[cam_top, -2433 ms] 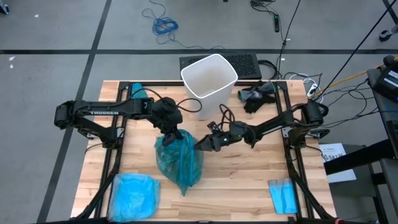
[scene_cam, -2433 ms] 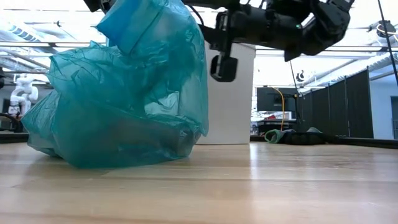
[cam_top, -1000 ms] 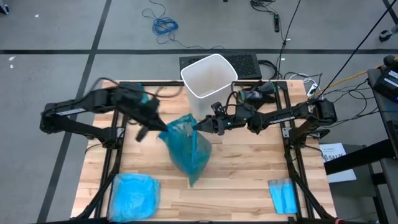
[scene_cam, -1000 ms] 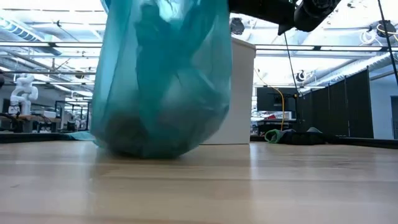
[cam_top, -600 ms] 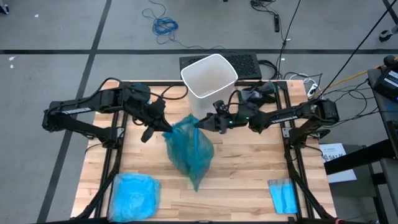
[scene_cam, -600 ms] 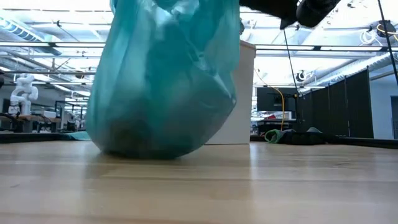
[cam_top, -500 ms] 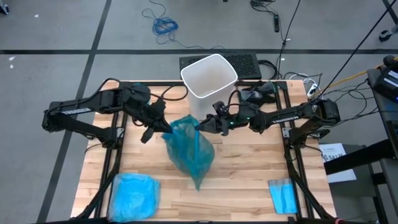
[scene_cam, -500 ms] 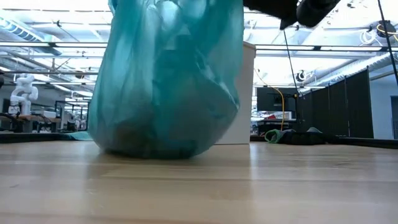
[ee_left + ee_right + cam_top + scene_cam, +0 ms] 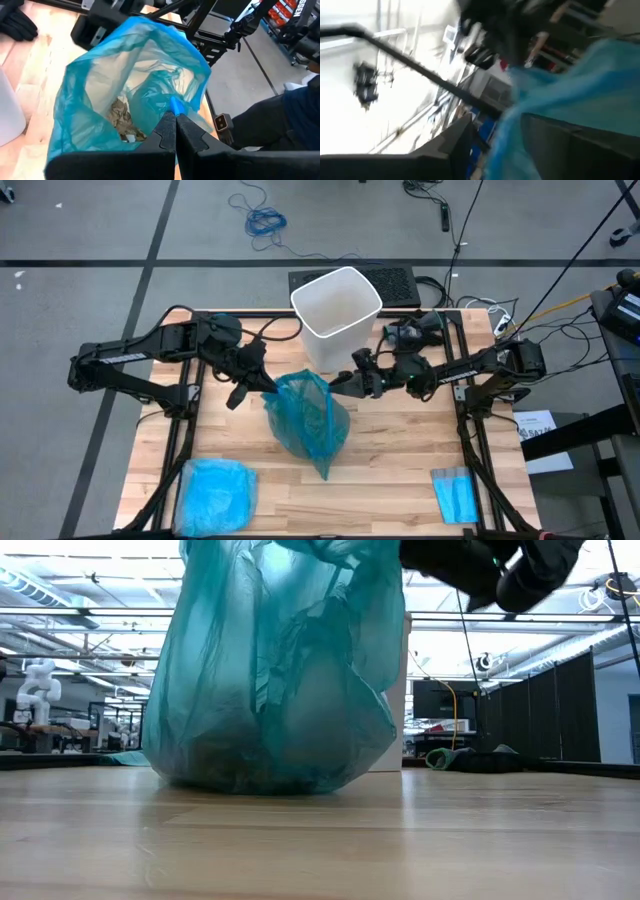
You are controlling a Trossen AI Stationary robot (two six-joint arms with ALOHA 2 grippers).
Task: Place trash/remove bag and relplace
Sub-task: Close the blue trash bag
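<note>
The bag (image 9: 307, 418) stands on the counter (image 9: 400, 470) just in front of the white bin (image 9: 337, 310), its base resting on the wood and its mouth held up. The trash (image 9: 121, 122) lies inside at the bottom, visible as brown and white scraps through the open mouth in the left wrist view.

The left end effector (image 9: 262, 384) is clenched on the bag's rim at the left side of the mouth; the left wrist view shows the two fingers pressed together on a fold of teal plastic. The right end effector (image 9: 352, 383) sits just beside the rim on the right with its fingers parted. In the right wrist view the plastic passes between the fingers, but whether it touches them cannot be told.

Hazards from this state:

- The bag hangs from one pinch point. The thin film may slip out of the left fingers, and the mouth may then collapse over the contents.
- With the right side unsupported, the bag may lean or tip toward that side and spill scraps onto the counter.
- A sideways pull by the left arm may drag the base and topple the bag against the bin.
- If the right fingers close again, they may catch only a loose fold, or snag and tear the film.
</note>
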